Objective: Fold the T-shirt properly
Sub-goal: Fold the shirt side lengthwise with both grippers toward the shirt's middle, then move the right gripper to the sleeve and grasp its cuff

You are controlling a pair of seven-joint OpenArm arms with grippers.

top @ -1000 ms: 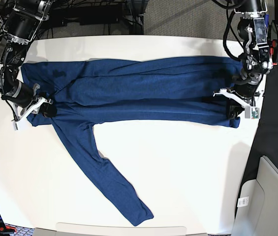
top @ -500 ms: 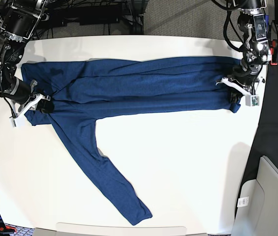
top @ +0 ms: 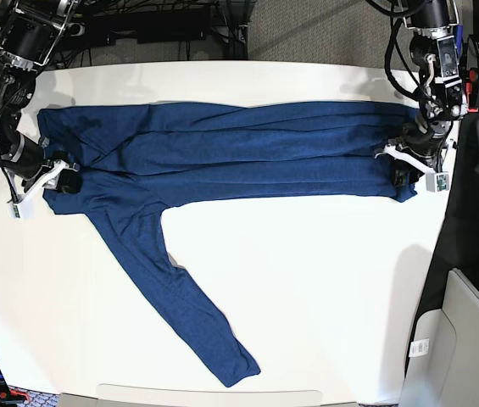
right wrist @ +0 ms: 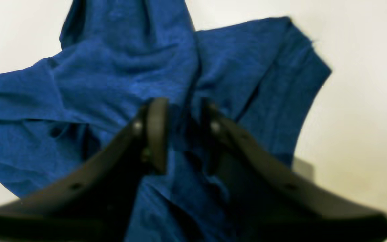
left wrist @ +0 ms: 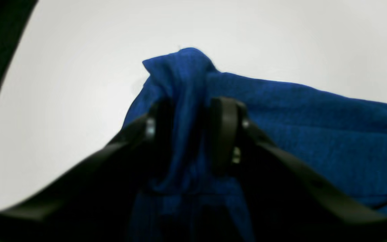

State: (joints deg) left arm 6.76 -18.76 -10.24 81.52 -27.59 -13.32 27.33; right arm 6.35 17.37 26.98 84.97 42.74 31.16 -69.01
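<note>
The T-shirt (top: 222,153) lies stretched in a long folded band across the far half of the white table (top: 307,280), with one sleeve (top: 188,305) trailing toward the near edge. My left gripper (top: 404,170) is at the band's right end. In the left wrist view its jaws (left wrist: 191,134) stand apart with a raised ridge of the T-shirt (left wrist: 281,111) between them. At the band's left end sits my right gripper (top: 57,180). Its jaws (right wrist: 183,134) are also apart over bunched T-shirt fabric (right wrist: 113,67).
Cables and arm bases (top: 180,21) crowd the back edge. The table's right edge (top: 447,195) runs close beside my left gripper, with a dark drop beyond it. A grey bin (top: 468,339) stands at the lower right.
Both grippers, shut on the shirt's ends before, now have their jaws apart. They drew the ends slightly outward and toward the back, so the band lies straighter.
</note>
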